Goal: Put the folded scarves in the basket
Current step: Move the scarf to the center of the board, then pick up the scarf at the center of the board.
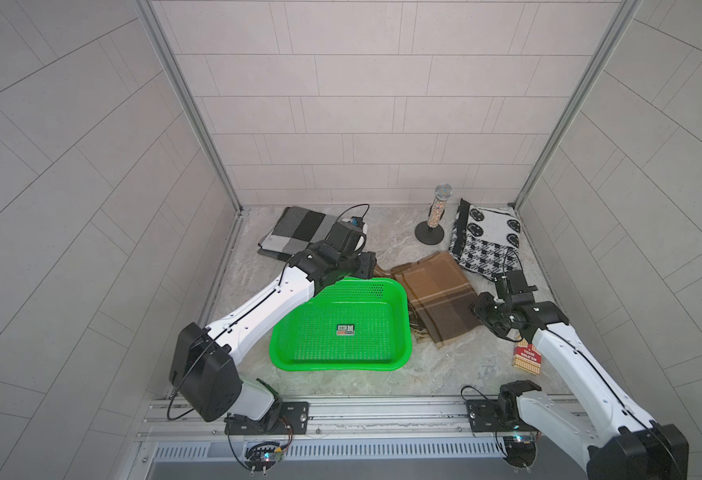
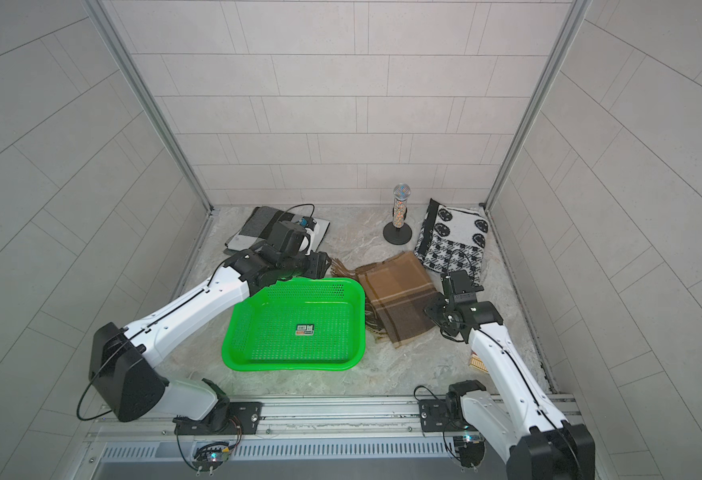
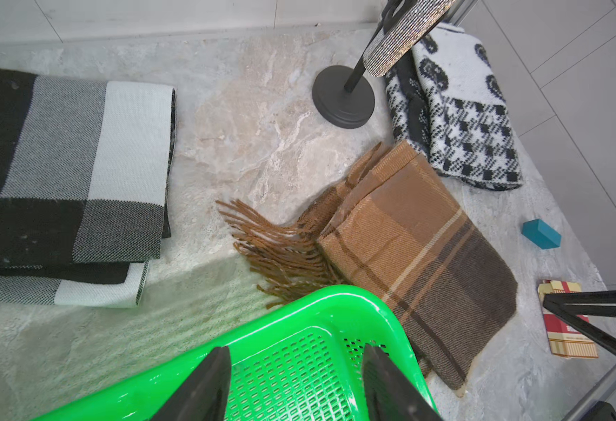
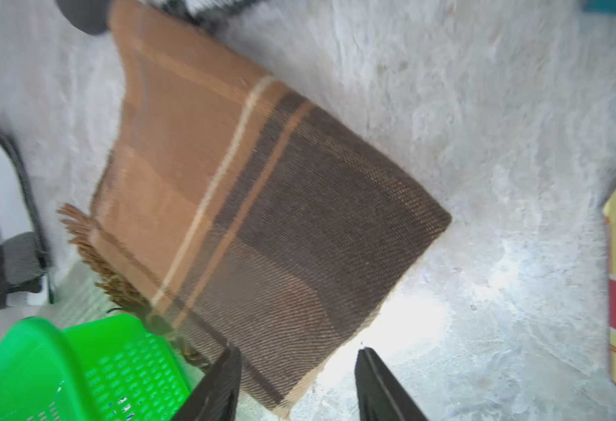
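**Scarf not yet in the basket; both end effectors were apart and empty.**

The basket [image 1: 336, 365] sat empty on the desk [image 1: 382, 241]. The folded brown plaid scarf [image 1: 440, 299], judged the target, lay flat on the desk with its fringed edge against the basket's side. The left end effector [image 3: 295, 364] hung with jaws apart over the basket's far corner. The right end effector [image 4: 299, 364] was spread at the scarf's dark corner, gripping nothing. Grasp, lift and placement all remained.

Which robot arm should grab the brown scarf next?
Probably the right. The right gripper is open and hangs over a corner of the scarf. The left gripper, also open, is over the basket rim, near only the loose fringe.
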Motion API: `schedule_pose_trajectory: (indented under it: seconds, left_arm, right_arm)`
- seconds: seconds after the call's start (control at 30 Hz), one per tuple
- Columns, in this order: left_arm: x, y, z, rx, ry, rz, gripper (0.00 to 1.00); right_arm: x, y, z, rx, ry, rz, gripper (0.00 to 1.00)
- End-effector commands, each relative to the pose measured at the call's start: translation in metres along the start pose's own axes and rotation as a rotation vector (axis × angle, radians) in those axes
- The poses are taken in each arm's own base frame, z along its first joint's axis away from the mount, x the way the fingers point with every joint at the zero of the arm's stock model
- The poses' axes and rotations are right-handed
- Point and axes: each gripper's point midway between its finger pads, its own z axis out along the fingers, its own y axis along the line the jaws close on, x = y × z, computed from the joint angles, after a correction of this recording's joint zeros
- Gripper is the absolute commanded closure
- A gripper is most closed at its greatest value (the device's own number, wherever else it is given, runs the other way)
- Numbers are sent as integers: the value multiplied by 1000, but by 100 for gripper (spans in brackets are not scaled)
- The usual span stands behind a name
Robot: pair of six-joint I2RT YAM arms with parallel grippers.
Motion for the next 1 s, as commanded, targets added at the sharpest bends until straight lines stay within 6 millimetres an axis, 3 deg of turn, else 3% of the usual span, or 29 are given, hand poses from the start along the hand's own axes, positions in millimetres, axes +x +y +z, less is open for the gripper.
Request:
schedule_pose_trajectory:
  seconds: [0.0, 0.17, 0.27, 0.37, 0.5, 0.73, 0.87, 0.97]
  left_arm:
    - [-16, -7, -6, 20, -59, 32, 36]
    - [-19, -10, 7, 24, -38, 42, 36]
    - [-20, -13, 18, 30, -16, 60, 36]
    - [-21, -16, 30, 39, 10, 80, 36]
    - [-19, -22, 46, 65, 48, 114, 34]
    - [-7, -21, 81, 70, 153, 188, 32]
    - [-8, -31, 96, 122, 180, 239, 30]
    - [-7, -40, 110, 172, 202, 296, 27]
  right_arm:
    - [-11, 24, 6, -40, -60, -66, 50]
    - [-10, 93, 59, -104, 90, -177, 59]
    - [-8, 116, 89, -115, 136, -188, 65]
    - [5, 126, 114, -96, 190, -208, 67]
    - [43, 119, 136, -51, 323, -260, 69]
    - [86, 109, 122, -88, 389, -357, 68]
    - [82, 110, 105, -129, 370, -359, 68]
    - [68, 111, 79, -145, 298, -360, 65]
